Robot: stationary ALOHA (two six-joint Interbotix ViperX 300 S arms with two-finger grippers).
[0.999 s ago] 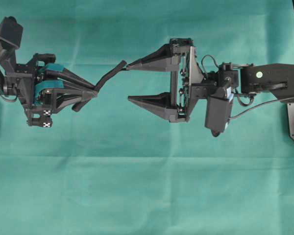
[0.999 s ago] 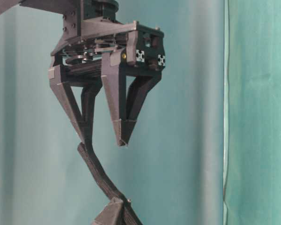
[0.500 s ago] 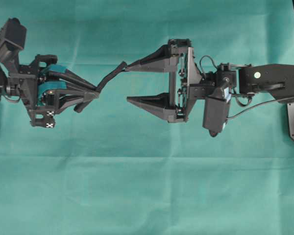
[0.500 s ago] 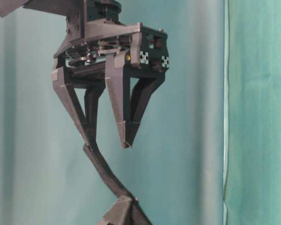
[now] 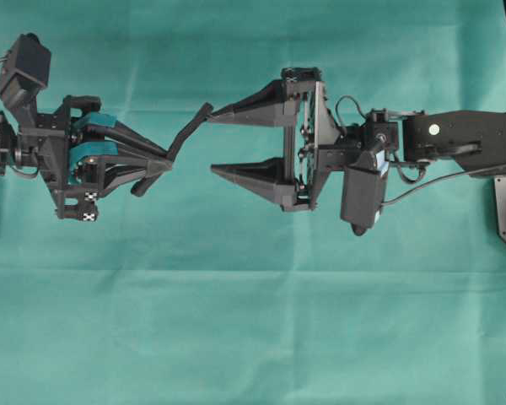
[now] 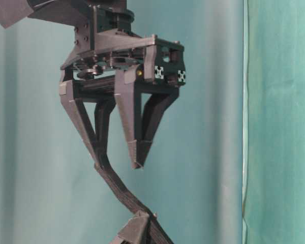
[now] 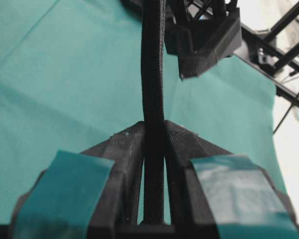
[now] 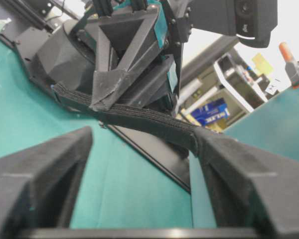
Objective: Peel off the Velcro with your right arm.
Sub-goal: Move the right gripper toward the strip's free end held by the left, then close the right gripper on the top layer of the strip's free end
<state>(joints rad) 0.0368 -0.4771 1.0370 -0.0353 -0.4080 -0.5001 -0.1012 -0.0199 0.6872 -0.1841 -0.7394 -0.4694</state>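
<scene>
Spanning the gap between the two arms, the Velcro (image 5: 185, 133) hangs clear above the green cloth (image 5: 253, 321), taken here as the landmark for every place given. Item: one thin black strap, woven and ribbed along its edge, two layers pressed face to face, one small rounded end. Judged light, limp and not fragile; it bends under its own length, so it needs tension to part, and the hooked faces should resist, then give with a jerk. Best hold, by judgement: the free tip of a single layer, not both together. Left gripper (image 5: 156, 160), black with teal patches, is clamped tight partway along the strap, high over the cloth's left part. Right gripper (image 5: 211, 143), two plain, rigid, pointed black fingers with matt, grainy faces, stands with jaws apart over the cloth's middle; in the right wrist view the strap's far end lies against one finger, the other well apart from it, so nothing is pinched there yet.
</scene>
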